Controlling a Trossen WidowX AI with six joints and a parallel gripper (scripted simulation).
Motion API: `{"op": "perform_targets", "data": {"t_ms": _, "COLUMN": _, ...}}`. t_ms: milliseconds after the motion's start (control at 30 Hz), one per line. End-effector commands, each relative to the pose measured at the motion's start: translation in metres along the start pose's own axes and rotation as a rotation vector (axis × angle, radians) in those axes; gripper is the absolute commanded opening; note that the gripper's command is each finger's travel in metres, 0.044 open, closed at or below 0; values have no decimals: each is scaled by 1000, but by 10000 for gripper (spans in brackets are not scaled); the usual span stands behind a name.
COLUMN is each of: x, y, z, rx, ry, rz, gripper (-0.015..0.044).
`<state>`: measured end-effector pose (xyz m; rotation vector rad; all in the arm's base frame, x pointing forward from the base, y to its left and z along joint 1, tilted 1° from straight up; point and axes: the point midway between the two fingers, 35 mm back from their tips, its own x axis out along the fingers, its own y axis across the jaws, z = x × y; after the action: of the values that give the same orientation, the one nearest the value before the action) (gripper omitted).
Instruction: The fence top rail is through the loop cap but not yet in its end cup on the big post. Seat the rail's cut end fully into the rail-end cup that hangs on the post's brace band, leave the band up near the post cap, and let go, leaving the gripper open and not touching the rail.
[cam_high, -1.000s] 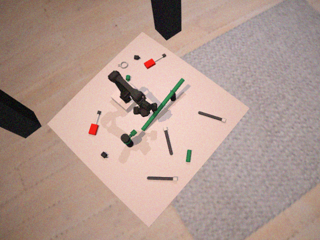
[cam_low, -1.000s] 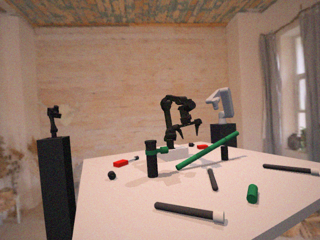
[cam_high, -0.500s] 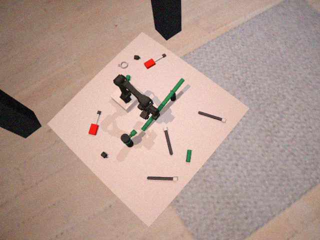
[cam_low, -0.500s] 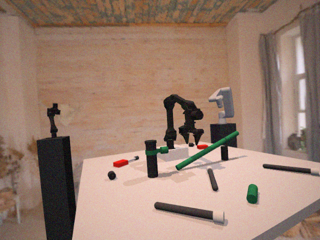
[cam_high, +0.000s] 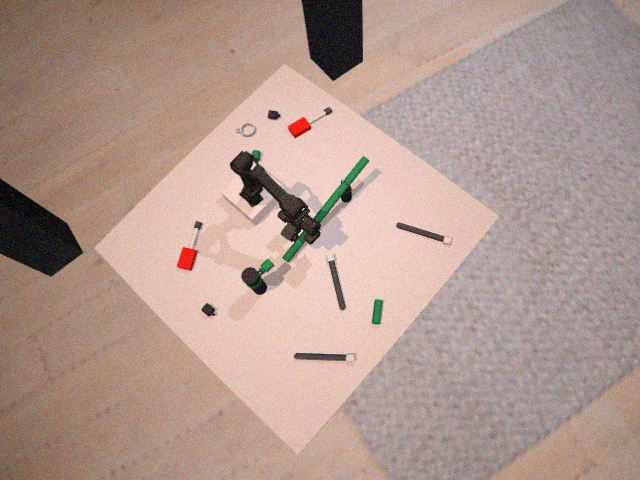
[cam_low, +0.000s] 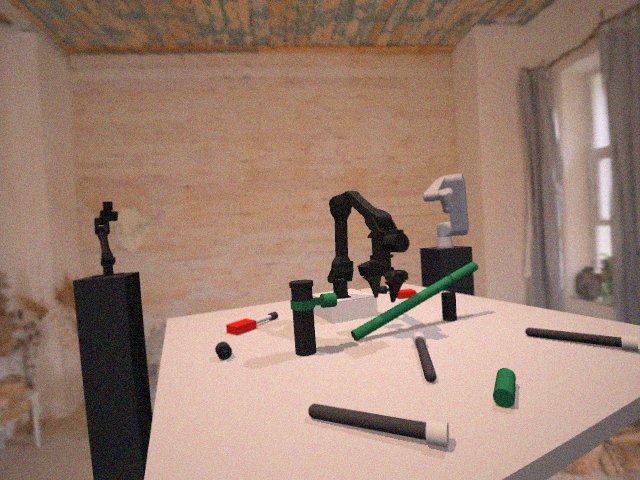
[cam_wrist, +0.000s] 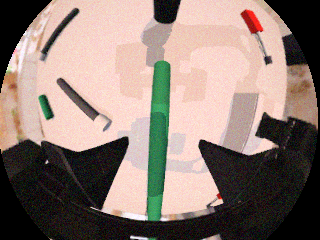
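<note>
The green rail (cam_high: 330, 204) (cam_low: 413, 304) (cam_wrist: 161, 85) slopes down from the loop cap on the short post (cam_high: 346, 195) (cam_low: 449, 305). Its cut end is low, at or near the table top, short of and below the end cup. The green end cup (cam_high: 266, 266) (cam_low: 328, 299) sticks out from the brace band (cam_low: 301, 304), high on the big post (cam_high: 251, 276) (cam_low: 305, 335) (cam_wrist: 166, 10), near its cap. My gripper (cam_low: 385, 298) (cam_wrist: 164, 142) is open and empty, above the rail. In the wrist view the rail runs between the fingers' outlines, not gripped.
Grey rods with white ends (cam_high: 337, 284) (cam_low: 424, 356) (cam_wrist: 77, 98) and a green cylinder (cam_high: 377, 311) (cam_low: 504, 387) (cam_wrist: 46, 107) lie on the table. A red block (cam_high: 187, 258) (cam_low: 241, 326) (cam_wrist: 251, 21) with a shaft and a small black piece (cam_high: 208, 309) (cam_low: 223, 350) lie near the big post.
</note>
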<state>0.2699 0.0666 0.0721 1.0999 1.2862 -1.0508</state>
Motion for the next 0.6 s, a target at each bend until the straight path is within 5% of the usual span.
{"op": "perform_targets", "data": {"t_ms": 0, "x": 8, "y": 0, "z": 0, "rx": 4, "ry": -3, "rz": 0, "gripper": 440}}
{"op": "perform_targets", "data": {"t_ms": 567, "x": 34, "y": 1, "z": 0, "rx": 4, "ry": -3, "rz": 0, "gripper": 440}}
